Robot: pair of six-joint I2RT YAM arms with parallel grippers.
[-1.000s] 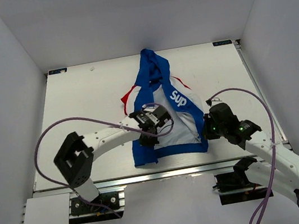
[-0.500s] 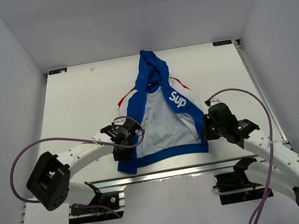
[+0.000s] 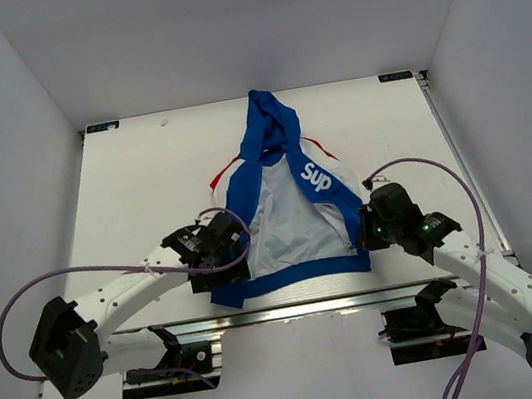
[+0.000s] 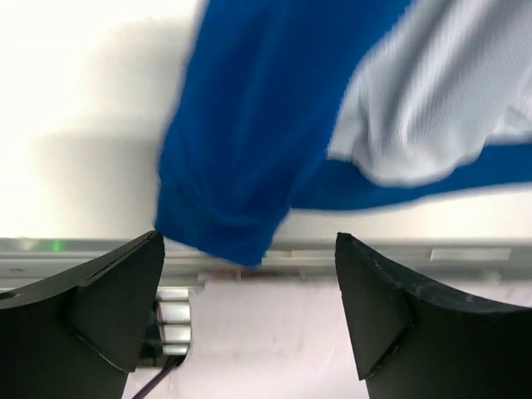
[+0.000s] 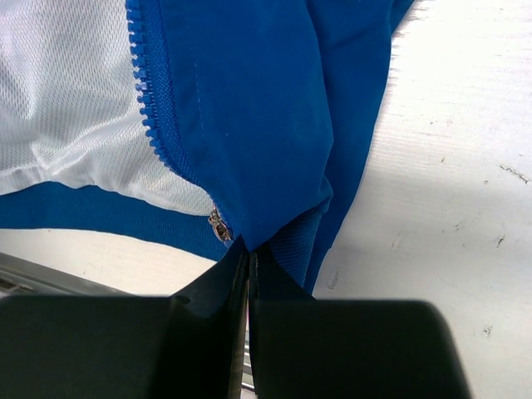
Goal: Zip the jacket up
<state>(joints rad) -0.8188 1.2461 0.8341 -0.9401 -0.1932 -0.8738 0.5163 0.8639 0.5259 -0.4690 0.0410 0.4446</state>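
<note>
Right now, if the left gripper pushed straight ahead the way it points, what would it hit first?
The jacket: its blue folded front edge lies directly ahead of the open left gripper, roughly centred in its opening. Depth is unclear in the blurred wrist view, so it might pass just above.

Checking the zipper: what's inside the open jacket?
White mesh lining shows inside the jacket, with blue zipper teeth and a metal pull at its edge. The table beneath is covered.
</note>
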